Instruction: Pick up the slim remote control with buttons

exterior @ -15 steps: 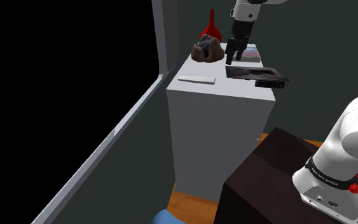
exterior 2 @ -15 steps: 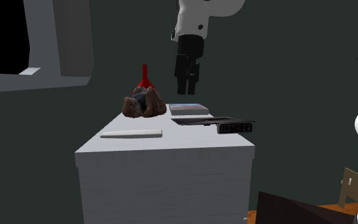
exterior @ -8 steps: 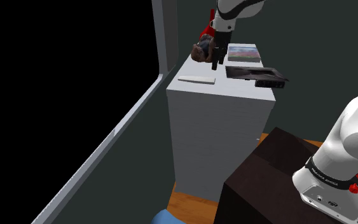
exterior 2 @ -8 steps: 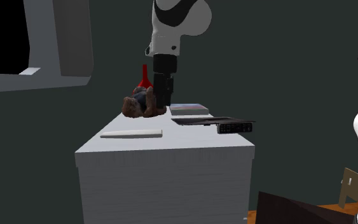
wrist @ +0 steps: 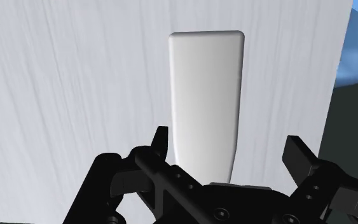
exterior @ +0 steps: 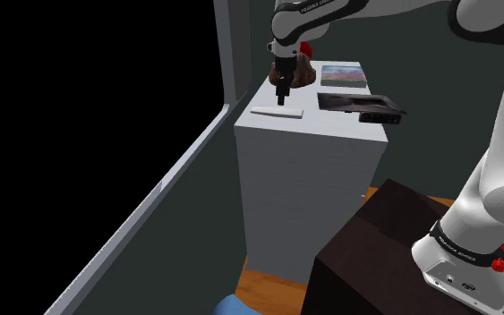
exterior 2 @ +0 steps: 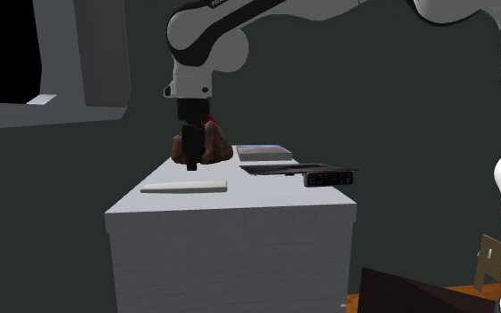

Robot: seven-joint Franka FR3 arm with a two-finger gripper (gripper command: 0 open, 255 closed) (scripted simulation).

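Note:
A slim white slab (exterior: 277,111) with rounded corners lies flat near the front left corner of a white cabinet top (exterior: 330,125); no buttons show on it. It also appears in the second exterior view (exterior 2: 184,187) and runs lengthwise away from the fingers in the wrist view (wrist: 206,95). My black gripper (exterior: 283,97) hangs just above the slab's near end, pointing down (exterior 2: 191,162). In the wrist view the gripper (wrist: 228,145) is open, one finger on each side of the slab, touching nothing.
A brown lumpy object (exterior 2: 213,147) and a red vase (exterior: 305,47) stand behind the gripper. A book (exterior: 343,75), a flat black sheet (exterior: 353,100) and a black bar with buttons (exterior 2: 328,179) lie toward the shoulder view's right. The dark stand (exterior: 366,259) is lower right.
The arm has swung from above the book and black sheet toward the shoulder view's left and come down over the white slab. The fingers have stayed apart.

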